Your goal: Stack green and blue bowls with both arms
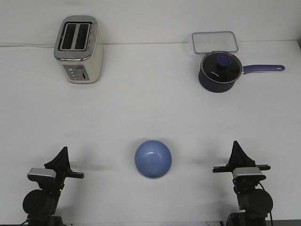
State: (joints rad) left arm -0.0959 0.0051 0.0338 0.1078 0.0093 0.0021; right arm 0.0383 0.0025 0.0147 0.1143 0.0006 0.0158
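Observation:
The periwinkle blue bowl (153,159) sits upright on the white table (150,108), near the front and midway between the two arms. The sage green bowl does not show in this view; I cannot tell whether it is hidden under the blue bowl. My left gripper (63,150) rests at the front left, well apart from the blue bowl, its prongs drawn together to a point and holding nothing. My right gripper (236,146) rests at the front right, also apart from the bowl, prongs together and empty.
A cream and silver toaster (79,49) stands at the back left. A dark lidded saucepan (220,71) with a purple handle stands at the back right, with a clear rectangular container (215,41) just behind it.

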